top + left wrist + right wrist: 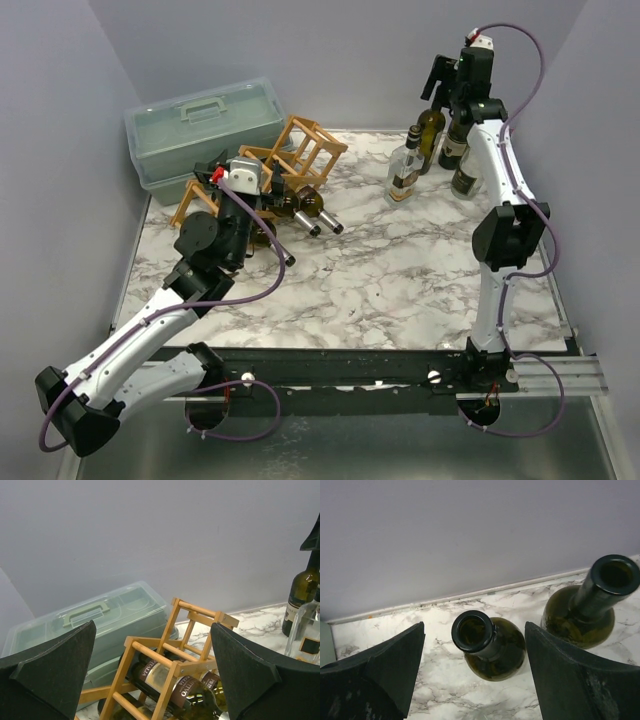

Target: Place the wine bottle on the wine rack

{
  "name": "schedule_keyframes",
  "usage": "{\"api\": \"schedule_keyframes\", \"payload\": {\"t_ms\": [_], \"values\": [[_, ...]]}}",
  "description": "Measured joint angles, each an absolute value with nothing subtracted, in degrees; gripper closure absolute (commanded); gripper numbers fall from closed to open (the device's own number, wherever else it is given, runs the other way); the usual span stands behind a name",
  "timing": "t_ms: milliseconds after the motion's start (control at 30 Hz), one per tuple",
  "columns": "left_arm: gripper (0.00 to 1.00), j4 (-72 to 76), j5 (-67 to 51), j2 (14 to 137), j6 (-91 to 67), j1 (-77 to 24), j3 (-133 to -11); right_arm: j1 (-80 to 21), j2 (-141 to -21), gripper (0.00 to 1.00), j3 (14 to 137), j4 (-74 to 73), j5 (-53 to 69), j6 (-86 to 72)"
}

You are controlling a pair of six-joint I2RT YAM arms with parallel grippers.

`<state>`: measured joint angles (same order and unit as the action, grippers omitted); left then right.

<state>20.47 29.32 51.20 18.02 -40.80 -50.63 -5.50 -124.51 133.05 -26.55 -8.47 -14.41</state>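
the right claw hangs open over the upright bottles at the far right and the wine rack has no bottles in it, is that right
Not quite. The wine rack is not empty: the left wrist view shows labelled bottles lying in its cells. The rest holds: the right claw hangs open over the upright bottles at the far right.

A bottle [192,690] lying in the wine rack [202,612] has a brown label with white letters (they are upside down in the left wrist view). One bit looks like "ITTO". The rest is too blurry to read. The labels on the standing bottles [301,600] are too small to read.
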Motion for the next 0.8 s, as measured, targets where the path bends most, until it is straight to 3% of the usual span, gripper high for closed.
{"api": "schedule_keyframes", "payload": {"t_ms": [133,333,600,800], "values": [[0.02,20.47,29.32,51.62,18.04,-40.93,-50.61,-5.54,-127.26,0.25,133.38,-25.10,-7.79,-14.33],[0.02,20.49,29.32,53.30,18.04,-40.97,-50.48,-5.52,-130.56,0.47,133.45,-22.35,-7.64,-13.89],[0.01,20.51,29.34,57.78,18.06,-41.08,-50.15,-5.50,-130.63,0.89,131.13,-18.79,-9.28,-10.79],[0.02,20.86,29.74,61.36,18.37,-41.98,-50.15,-5.74,-123.50,0.99,120.95,-17.50,-9.65,-10.48]]}}
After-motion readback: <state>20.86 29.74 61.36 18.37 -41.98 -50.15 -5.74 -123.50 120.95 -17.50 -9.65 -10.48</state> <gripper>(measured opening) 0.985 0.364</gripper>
